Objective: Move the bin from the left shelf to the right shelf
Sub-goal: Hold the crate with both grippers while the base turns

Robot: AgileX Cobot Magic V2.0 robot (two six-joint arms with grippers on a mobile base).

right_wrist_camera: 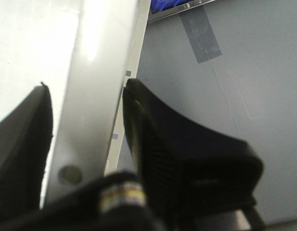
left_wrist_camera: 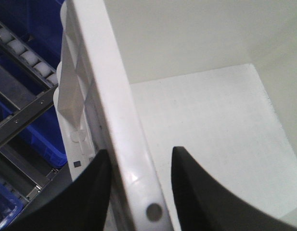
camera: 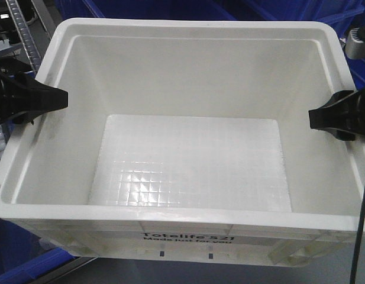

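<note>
The large white rectangular plastic bin [camera: 188,160] hangs empty between the two arms over grey floor [right_wrist_camera: 225,96], with dark blue plastic totes [camera: 141,9] behind it. The left tool [left_wrist_camera: 138,161] pinches its left rim wall, one finger inside and one outside. The right tool [right_wrist_camera: 85,120] pinches the opposite rim likewise. Both holds are narrow, on smooth plastic. If one arm leads or sags, the bin could twist, slip free, or catch a grey roller rail [left_wrist_camera: 28,53].

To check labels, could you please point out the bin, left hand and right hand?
bin [camera: 188,160], front view, bare inner floor.
left hand [left_wrist_camera: 141,154], left wrist view, midway between fingertips.
right hand [right_wrist_camera: 85,86], right wrist view, midway between fingertips.
</note>
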